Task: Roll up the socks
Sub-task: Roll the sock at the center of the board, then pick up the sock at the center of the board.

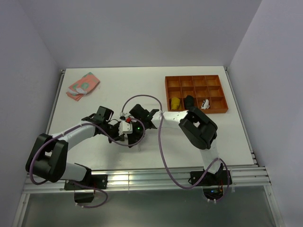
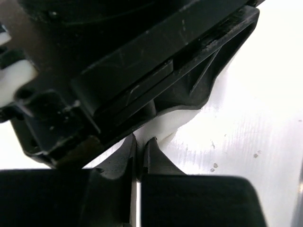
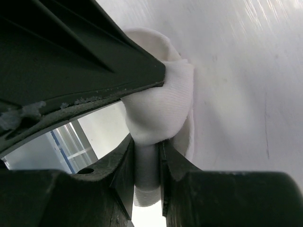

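A plain white sock [image 3: 156, 109] is bunched into a rounded lump on the white table. My right gripper [image 3: 147, 142] is shut on it, with fabric pinched between the fingers. My left gripper [image 2: 140, 142] is shut on a thin fold of the same white sock [image 2: 170, 125], right under the black body of the other gripper. In the top view both grippers meet at the table's middle, the left gripper [image 1: 127, 128] against the right gripper [image 1: 141, 124], and they hide the sock. No striped sock is visible.
An orange compartment tray [image 1: 195, 77] stands at the back right with a yellow object [image 1: 175, 103] and a small white and black object [image 1: 205, 103] in it. A pink and green patterned cloth [image 1: 83, 85] lies at the back left.
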Motion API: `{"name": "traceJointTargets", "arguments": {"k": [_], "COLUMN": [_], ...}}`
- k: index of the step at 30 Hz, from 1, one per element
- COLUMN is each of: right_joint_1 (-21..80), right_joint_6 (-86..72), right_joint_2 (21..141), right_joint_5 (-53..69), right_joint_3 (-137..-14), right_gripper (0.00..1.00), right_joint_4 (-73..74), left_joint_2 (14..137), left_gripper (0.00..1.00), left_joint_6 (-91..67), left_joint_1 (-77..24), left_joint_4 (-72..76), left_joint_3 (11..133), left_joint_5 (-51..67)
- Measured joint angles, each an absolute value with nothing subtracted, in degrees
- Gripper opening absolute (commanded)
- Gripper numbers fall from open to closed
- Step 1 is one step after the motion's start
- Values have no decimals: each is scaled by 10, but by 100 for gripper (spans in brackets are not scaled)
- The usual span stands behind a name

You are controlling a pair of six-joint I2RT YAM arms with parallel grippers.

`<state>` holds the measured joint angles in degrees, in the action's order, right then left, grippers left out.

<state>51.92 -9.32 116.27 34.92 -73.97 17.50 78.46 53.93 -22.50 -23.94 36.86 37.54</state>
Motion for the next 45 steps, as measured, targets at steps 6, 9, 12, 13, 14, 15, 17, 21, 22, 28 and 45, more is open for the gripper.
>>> {"name": "traceJointTargets", "arguments": {"k": [6,9,12,13,14,15,17,21,22,28,45], "right_joint_1": [519,520,523,524,526,527,529,534,535,544,556], "right_joint_6": [-116,-125,-134,-138,-141,-143,-150,-180,-186,-207,-220], "right_joint_2": [1153,1151,1145,1143,1142,1141,1139,1139,1139,1138,1158], "right_joint_5": [333,324,313,307,300,295,282,247,241,209,163], "right_joint_3": [-731,-730,-725,-724,-723,-723,-724,-730,-731,-742,-778], "right_gripper": [24,30,36,37,38,39,42,46,47,50,0], "right_joint_4": [181,183,183,183,185,187,190,206,207,230,268], "left_joint_2": [807,811,812,812,812,812,812,811,810,807,805], "left_gripper": [0,0,0,0,0,0,0,0,0,0,1], "left_joint_6": [549,552,554,554,554,554,555,560,561,560,588], "left_joint_1": [-225,-225,-226,-226,-226,-226,-226,-231,-231,-231,-272], "left_joint_4": [-269,-281,-288,-290,-291,-292,-293,-301,-301,-303,-316], "left_joint_3": [389,396,398,399,399,399,399,399,399,398,398], "left_joint_5": [389,390,391,392,392,392,392,390,389,387,368]}}
